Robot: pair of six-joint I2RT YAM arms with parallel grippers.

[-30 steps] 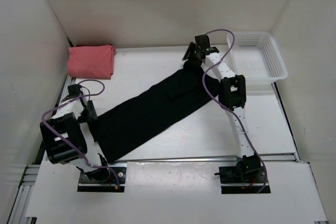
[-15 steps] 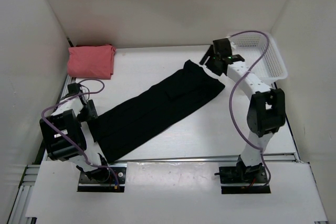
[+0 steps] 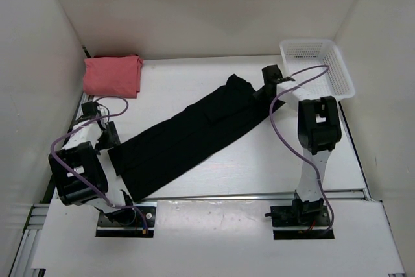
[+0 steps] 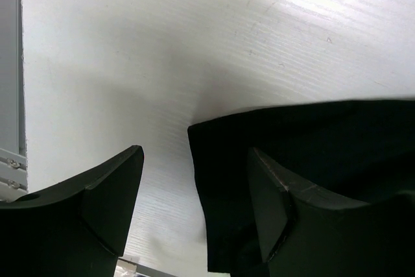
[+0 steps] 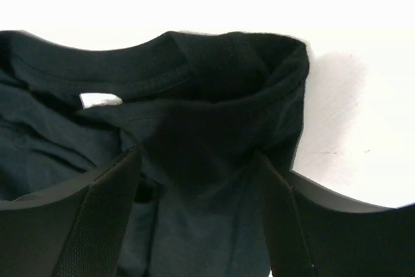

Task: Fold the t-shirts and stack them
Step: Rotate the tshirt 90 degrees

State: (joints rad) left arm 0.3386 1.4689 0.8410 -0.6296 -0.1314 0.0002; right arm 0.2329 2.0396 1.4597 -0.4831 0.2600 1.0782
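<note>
The black t-shirt (image 3: 194, 133) lies folded into a long strip, running diagonally from near left to far right. My left gripper (image 3: 107, 142) is open at its near-left end. In the left wrist view the shirt's corner (image 4: 305, 154) lies between the open fingers of the left gripper (image 4: 194, 205). My right gripper (image 3: 262, 91) is open at the far-right end. In the right wrist view the right gripper (image 5: 194, 218) stands over the collar (image 5: 220, 76), with the white label (image 5: 100, 100) beside it. The salmon pink t-shirt (image 3: 111, 74) lies folded at the far left. The maroon shirt is out of view.
A white mesh basket (image 3: 338, 72) stands at the far right corner, just behind the right arm. White walls close in the table (image 3: 272, 160) on three sides. A metal rail (image 3: 214, 196) runs along the near edge.
My right arm has swung right and come down from the shirt's far tip to its far-right collar corner. The left gripper has shifted slightly at the near-left end.
</note>
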